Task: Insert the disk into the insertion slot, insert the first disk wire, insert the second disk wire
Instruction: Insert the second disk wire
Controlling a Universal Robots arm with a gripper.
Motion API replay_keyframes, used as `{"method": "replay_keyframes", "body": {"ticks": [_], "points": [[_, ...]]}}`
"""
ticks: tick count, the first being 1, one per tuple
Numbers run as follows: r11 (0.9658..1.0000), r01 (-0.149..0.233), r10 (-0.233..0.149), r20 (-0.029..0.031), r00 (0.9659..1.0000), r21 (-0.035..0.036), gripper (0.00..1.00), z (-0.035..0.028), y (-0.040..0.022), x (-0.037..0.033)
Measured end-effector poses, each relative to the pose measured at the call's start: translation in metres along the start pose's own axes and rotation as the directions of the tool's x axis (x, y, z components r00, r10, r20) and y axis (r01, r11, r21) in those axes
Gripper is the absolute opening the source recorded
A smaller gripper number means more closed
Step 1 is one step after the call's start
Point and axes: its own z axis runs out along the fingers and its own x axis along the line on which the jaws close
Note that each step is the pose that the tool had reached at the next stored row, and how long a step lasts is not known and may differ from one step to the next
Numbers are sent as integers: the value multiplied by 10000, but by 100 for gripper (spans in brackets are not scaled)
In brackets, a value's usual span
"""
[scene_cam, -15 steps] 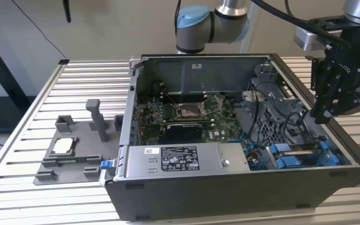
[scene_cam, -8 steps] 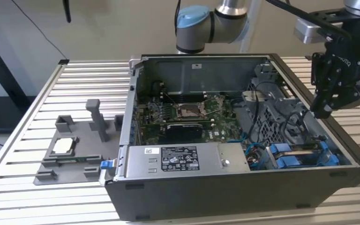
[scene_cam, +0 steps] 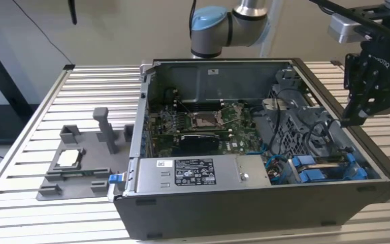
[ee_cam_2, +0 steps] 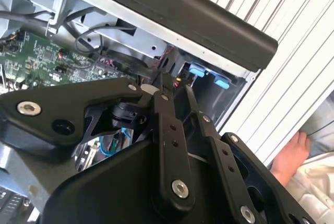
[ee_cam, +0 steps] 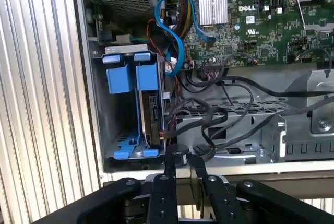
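Observation:
The disk [ee_cam: 152,115] stands on edge in the drive bay at the corner of the open computer case [scene_cam: 249,208], held in its blue carrier [ee_cam: 125,78]. In the exterior view the blue carrier [scene_cam: 314,175] sits at the case's front on the exterior view's right. Red and black wires [ee_cam: 165,130] bunch at the disk's end, and black cables [ee_cam: 209,125] loop beside it. My gripper [scene_cam: 355,118] hangs above the case's wall on the exterior view's right. Its fingers [ee_cam: 169,169] are drawn together beside the bay, with nothing clearly between them. The gripper [ee_cam_2: 172,85] points almost straight down.
A grey labelled power-supply box [scene_cam: 195,173] fills the case's front. The green motherboard [scene_cam: 202,122] lies behind it, with a blue cable [ee_cam: 177,31] looping over it. A grey fixture [scene_cam: 79,162] sits on the slatted table at the exterior view's left. A person's hand [ee_cam_2: 289,153] rests beside the case.

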Motion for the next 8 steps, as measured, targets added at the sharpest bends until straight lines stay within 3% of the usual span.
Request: {"method": "replay_keyframes", "body": {"ticks": [4, 8], "points": [[10000, -4, 4, -6, 10000, -67, 27, 49, -3, -94], [9998, -16, 15, -64, 10000, -221, 27, 74, -21, -116]]}}
